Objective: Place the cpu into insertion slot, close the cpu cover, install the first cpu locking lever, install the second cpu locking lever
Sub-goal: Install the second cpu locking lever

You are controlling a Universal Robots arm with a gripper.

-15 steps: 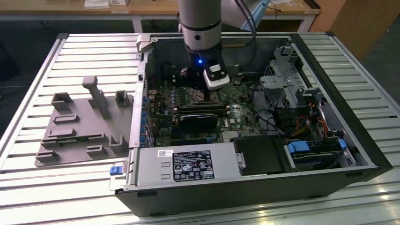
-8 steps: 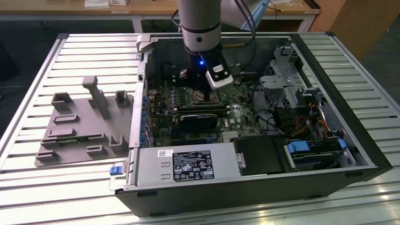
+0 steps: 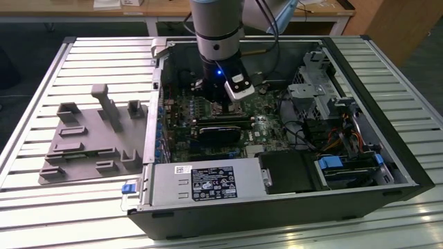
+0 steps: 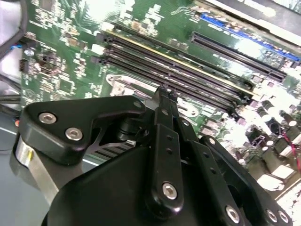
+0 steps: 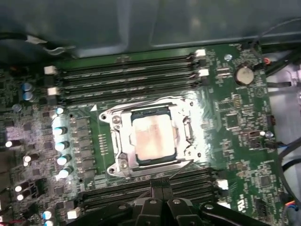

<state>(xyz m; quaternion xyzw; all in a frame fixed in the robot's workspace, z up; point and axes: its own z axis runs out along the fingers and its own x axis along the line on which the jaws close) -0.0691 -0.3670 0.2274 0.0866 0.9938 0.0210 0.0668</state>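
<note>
Black linkage bars and silver screw heads of the pincer point(image 4: 164, 96) sit closest to the lens in both wrist views, its fingertips drawn together to a narrow point and holding nothing, poised over the long black memory slots point(image 4: 188, 75) of the green motherboard point(image 5: 244, 141).

Just beyond the tips in the first wrist view lies the insertion slot point(image 5: 117, 117), a square socket with a thin silver rim. The cpu point(image 5: 153, 138), a flat square chip with a dull silver-grey top, already sits inside it. The cpu cover point(image 5: 182, 162), a thin silver frame plate with a square window, appears to lie down around the chip, though whether it is fully seated I cannot tell. So placing looks done and closing looks done or nearly so; the step in hand seems to be the locking levers. I cannot make these out clearly along the socket's edges. Catching one would call for a fine, low approach with the narrow tips.

In the exterior view the arm reaches down into the open black computer case point(image 3: 408, 171), which lies on a slatted metal table point(image 3: 83, 57). A black rectangular card point(image 3: 221, 132), bundled cables point(image 3: 304, 132) and the memory slots crowd the socket. A grey moulded fixture tray point(image 3: 90, 145) rests on the table toward the exterior view's left.
</note>
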